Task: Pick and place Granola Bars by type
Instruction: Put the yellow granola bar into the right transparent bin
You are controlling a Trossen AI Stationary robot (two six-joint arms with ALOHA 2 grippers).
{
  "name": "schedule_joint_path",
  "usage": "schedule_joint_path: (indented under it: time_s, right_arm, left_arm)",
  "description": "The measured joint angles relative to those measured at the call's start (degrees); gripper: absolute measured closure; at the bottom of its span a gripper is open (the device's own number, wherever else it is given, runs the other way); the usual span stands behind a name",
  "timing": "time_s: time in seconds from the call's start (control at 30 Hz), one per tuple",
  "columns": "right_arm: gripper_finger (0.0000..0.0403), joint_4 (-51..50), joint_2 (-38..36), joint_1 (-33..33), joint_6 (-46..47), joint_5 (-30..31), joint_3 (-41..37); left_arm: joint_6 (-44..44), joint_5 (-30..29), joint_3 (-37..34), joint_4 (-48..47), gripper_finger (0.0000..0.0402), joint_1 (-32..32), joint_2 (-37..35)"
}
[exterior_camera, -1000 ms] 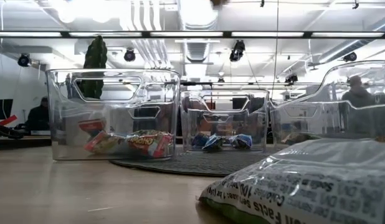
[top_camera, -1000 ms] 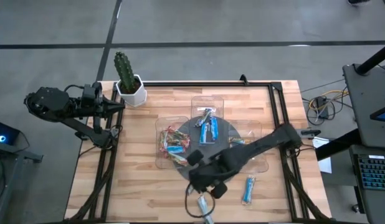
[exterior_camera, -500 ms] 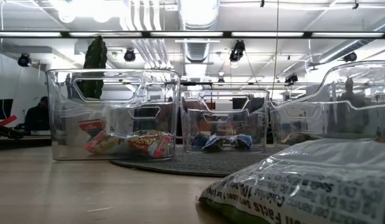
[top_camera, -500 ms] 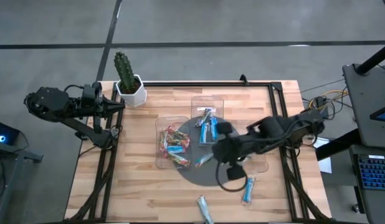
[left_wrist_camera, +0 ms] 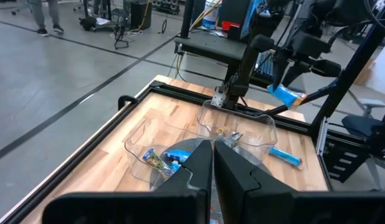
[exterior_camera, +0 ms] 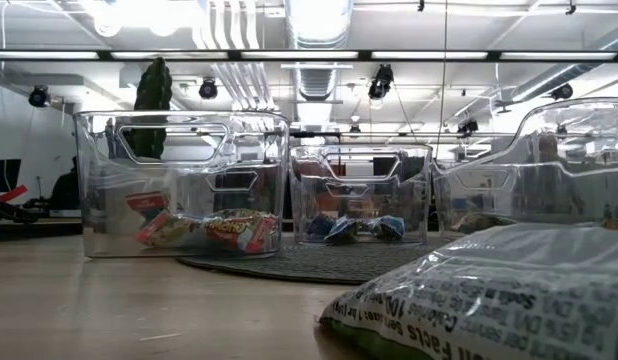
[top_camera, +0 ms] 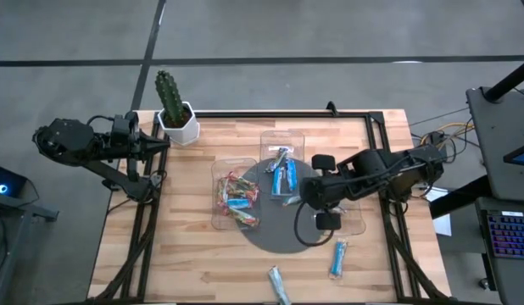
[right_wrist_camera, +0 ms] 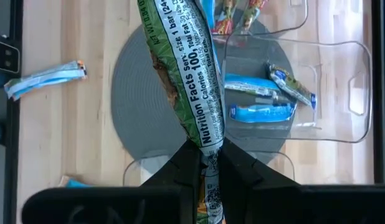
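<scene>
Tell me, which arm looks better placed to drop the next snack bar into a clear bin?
The right arm. Its claw is shut on a green-wrapped bar above the clear bins, while the left claw sits shut and empty over the table's left edge.

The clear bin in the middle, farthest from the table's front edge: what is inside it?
The clear bin holds several blue-wrapped granola bars, lying flat. How many exactly cannot be told: they overlap, and the bar in the right gripper covers part of it.
</scene>
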Motion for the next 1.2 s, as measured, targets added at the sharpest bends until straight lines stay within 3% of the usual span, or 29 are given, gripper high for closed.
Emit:
schedule_joint_path:
  time_s: [0.33, 0.9, 1.2]
  right_arm:
    - [0.0375, 0.0, -2.2, -0.6, 2.0, -0.8, -1.6]
    - [0.0375, 0.0, -19.0, -0.6, 8.5, -1.6, -2.3]
    - [0.0375, 0.0, -24.7, -0.6, 10.3, -1.7, -9.2]
  left_arm:
    - [0.2, 0.0, 0.0, 0.0, 0.0402, 0.0, 0.0]
    - [0.8, 0.0, 0.0, 0.0, 0.0402, 0.0, 0.0]
    - [0.2, 0.0, 0.0, 0.0, 0.0402, 0.0, 0.0]
